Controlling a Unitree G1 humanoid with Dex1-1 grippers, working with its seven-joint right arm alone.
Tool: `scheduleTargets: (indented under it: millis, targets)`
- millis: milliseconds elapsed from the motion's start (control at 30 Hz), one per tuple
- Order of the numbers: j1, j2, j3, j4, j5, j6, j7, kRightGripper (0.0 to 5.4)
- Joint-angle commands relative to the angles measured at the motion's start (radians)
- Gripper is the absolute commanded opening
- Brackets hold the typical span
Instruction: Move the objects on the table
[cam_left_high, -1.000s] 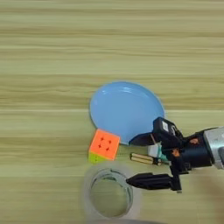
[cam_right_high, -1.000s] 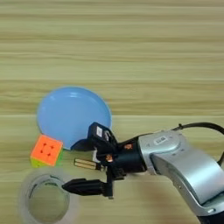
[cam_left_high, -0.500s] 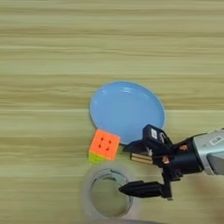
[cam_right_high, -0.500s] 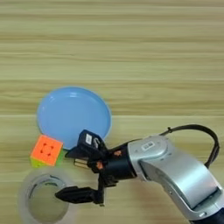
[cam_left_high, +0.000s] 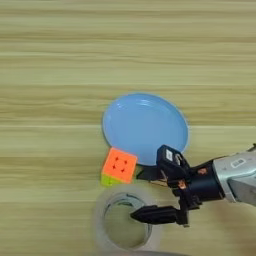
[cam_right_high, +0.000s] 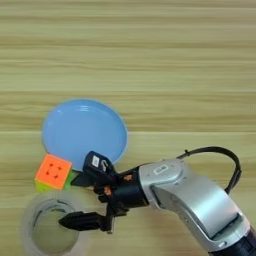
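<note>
The jaws stand wide open, one black finger up by the plate's near rim and the other reaching out low over the tape roll, with nothing held between them. The right gripper (cam_left_high: 142, 195) points toward nine o'clock.

Starting at the left, the puzzle cube (cam_left_high: 119, 166) is a small blocky thing with a bright orange top face marked by a grid of dots and a yellow-green side showing beneath it. It sits at about seven o'clock from the plate, just off its rim. Below the cube, the tape roll (cam_left_high: 102, 233) lies flat, a clear glossy ring; its near edge is cut off by the bottom of the picture. The lower finger (cam_left_high: 155, 215) lies across the ring's right side at about three o'clock, though whether it touches the tape or hangs just above it is hard to say.

The plate (cam_left_high: 145, 126) is round, smooth and light blue, with a shallow raised rim, lying flat in the middle of the table (cam_left_high: 60, 60), a pale wood-grain top streaked with horizontal plank lines. The upper finger (cam_left_high: 167, 159) covers a bit of the plate's rim at five o'clock.

To the right, the silver forearm (cam_right_high: 200, 192) is rounded and shiny, with a black cable (cam_right_high: 220, 155) looping over it.
</note>
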Motion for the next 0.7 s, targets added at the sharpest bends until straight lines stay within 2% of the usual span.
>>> scheduleTargets:
  millis: [33,467,533,700]
  targets:
    - [-0.048,-0.008,-0.01,-0.019,-0.017,-0.026,-0.04,4.26]
    - [-0.047,-0.017,0.001,-0.016,-0.034,-0.043,-0.043,2.89]
    - [-0.046,-0.017,0.002,-0.016,-0.037,-0.045,-0.043,2.48]
    - [-0.047,-0.019,0.004,-0.01,-0.05,-0.059,-0.041,1.86]
